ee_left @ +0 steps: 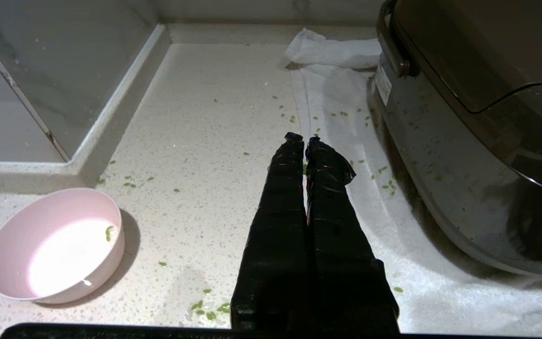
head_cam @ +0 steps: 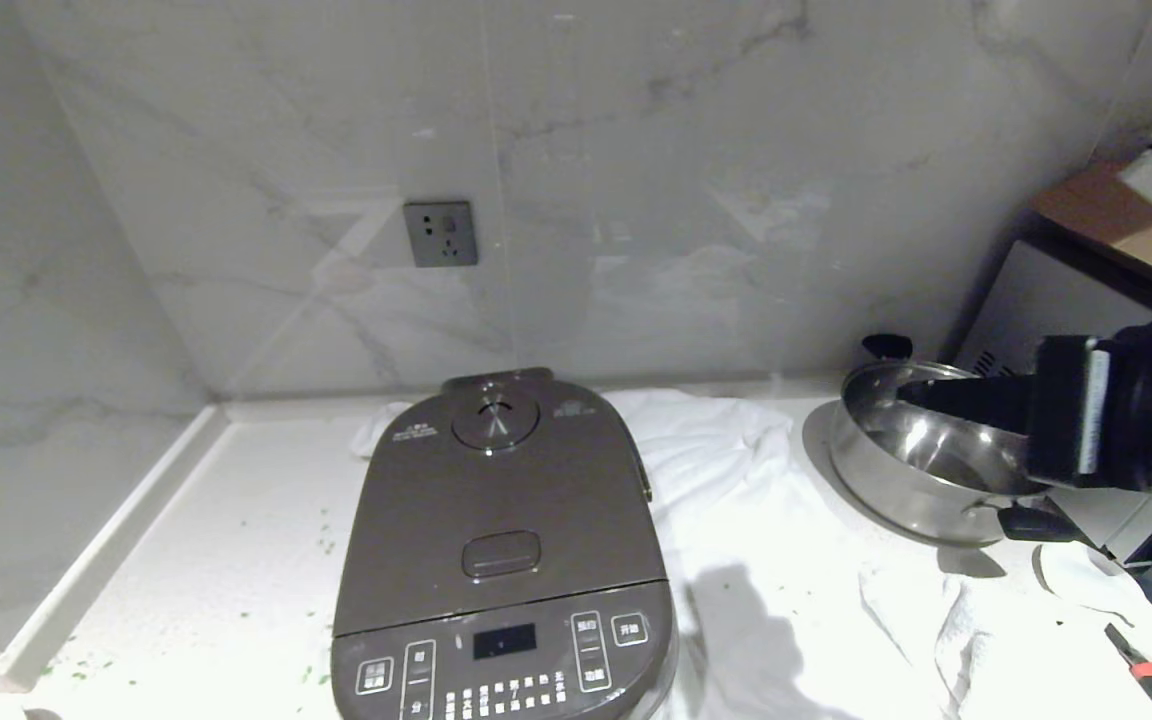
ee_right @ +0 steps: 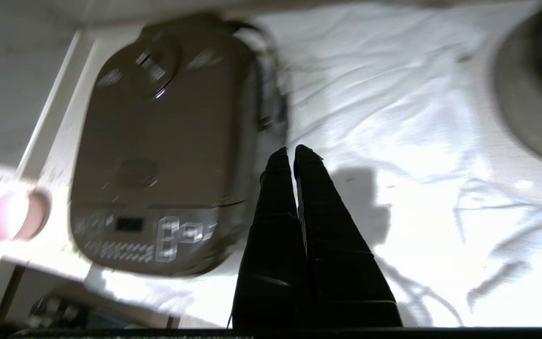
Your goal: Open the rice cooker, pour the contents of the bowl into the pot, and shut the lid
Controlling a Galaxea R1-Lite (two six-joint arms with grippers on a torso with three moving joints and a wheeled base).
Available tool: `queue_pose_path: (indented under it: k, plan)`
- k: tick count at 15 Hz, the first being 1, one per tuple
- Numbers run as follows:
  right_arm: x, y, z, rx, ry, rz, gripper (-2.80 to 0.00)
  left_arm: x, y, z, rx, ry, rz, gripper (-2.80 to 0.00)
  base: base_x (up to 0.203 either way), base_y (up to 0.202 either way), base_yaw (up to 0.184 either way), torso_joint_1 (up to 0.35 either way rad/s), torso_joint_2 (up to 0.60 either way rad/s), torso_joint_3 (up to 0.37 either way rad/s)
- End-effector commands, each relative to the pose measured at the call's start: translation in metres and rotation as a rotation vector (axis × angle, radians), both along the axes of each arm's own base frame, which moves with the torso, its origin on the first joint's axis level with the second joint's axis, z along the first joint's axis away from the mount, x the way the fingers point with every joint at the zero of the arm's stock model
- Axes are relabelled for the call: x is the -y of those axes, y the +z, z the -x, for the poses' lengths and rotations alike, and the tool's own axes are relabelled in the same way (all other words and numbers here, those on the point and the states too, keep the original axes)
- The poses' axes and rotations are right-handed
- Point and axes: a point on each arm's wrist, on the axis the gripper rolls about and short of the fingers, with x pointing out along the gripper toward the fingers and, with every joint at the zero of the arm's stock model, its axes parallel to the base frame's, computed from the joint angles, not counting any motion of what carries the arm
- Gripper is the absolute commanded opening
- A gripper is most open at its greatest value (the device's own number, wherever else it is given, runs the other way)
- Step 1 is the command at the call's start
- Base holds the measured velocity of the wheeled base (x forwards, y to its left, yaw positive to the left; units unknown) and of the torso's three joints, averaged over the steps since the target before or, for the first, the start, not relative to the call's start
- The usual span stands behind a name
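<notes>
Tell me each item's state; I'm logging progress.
lid: closed.
bowl: upright, nearly empty.
contents: a few bits in bowl, others scattered on counter.
steel pan: upright, empty.
left tool: shut, empty.
right tool: shut, empty.

A steel pan (head_cam: 921, 470) sits beside a rumpled white cloth (head_cam: 786, 560) spread over the desk (head_cam: 226, 560), right beneath the right jaws. A grey socket (head_cam: 441, 233) is set in the marble wall (head_cam: 636, 180) beyond.
</notes>
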Motion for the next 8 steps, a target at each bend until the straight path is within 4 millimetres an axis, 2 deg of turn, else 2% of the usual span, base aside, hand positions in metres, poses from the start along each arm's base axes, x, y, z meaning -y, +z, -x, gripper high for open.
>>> queue_pose_path:
  k: [1,3,8]
  plan:
    - [0.043,0.007,0.023,0.078,-0.123,-0.042,-2.80,0.000,0.000,0.000,0.000,0.000,0.002,-2.80,0.000,0.000,0.000,0.000,0.00,0.000]
    - [0.064,0.003,0.029,0.107,-0.258,-0.011,-2.80,0.000,0.000,0.000,0.000,0.000,0.005,-2.80,0.000,0.000,0.000,0.000,0.00,0.000]
    - [0.103,-0.005,0.072,0.217,-0.469,0.028,-2.80,0.000,0.000,0.000,0.001,0.001,0.007,-2.80,0.000,0.000,0.000,0.000,0.00,0.000]
